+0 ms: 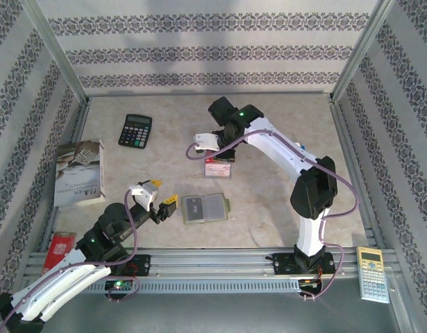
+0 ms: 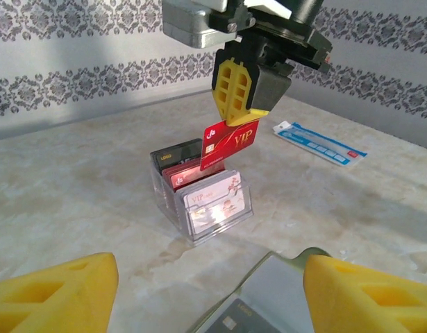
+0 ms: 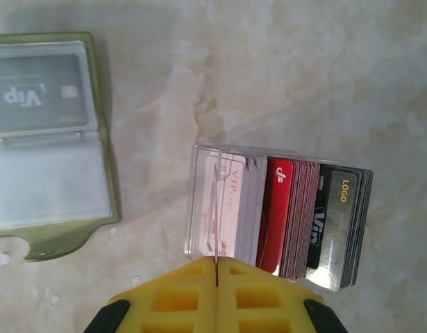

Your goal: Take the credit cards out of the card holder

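The olive-green card holder lies open on the table, pale lining up, with a dark grey card in one clear pocket. My right gripper is shut on a red VIP card, held upright just above a clear tiered stand. From the right wrist the red card appears edge-on over the stand's front slot, which holds pinkish-white cards, with red and dark cards behind. My left gripper stands open just left of the holder, whose corner lies by its right finger.
A black calculator sits at the back left, a book at the left edge. A blue-and-white packet lies beyond the stand. A pale calculator rests on the front rail at right, a red item at front left.
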Robot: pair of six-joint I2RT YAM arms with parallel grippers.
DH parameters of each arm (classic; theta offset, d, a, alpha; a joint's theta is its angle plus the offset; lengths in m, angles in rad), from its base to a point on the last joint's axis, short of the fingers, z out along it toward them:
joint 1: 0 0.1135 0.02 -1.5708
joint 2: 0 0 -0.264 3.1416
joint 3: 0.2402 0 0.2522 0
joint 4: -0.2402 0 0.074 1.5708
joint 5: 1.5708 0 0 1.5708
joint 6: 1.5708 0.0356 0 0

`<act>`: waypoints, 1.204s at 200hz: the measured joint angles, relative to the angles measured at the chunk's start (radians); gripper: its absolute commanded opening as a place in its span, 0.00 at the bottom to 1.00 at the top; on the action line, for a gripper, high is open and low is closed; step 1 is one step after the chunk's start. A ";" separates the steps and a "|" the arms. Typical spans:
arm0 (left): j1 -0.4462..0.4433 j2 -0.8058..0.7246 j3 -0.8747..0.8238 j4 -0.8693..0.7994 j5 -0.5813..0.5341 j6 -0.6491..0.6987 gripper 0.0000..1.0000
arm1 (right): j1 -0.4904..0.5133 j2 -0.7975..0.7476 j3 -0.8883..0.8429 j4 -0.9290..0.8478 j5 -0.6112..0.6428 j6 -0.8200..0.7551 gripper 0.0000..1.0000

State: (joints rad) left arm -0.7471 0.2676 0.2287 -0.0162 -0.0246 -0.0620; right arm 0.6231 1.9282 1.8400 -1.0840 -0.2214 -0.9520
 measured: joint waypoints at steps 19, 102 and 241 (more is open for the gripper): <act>0.000 0.021 0.000 0.000 -0.011 0.000 0.73 | -0.017 0.046 0.029 0.001 -0.004 -0.013 0.00; 0.000 0.108 0.000 0.002 -0.022 0.001 0.74 | -0.065 0.129 0.100 -0.009 -0.055 -0.042 0.00; 0.000 0.111 0.000 0.005 -0.040 0.009 0.77 | -0.103 0.196 0.115 -0.003 -0.082 -0.042 0.00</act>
State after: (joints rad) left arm -0.7471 0.3790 0.2291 -0.0109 -0.0650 -0.0532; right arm 0.5205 2.1239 1.9553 -1.0870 -0.3035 -0.9936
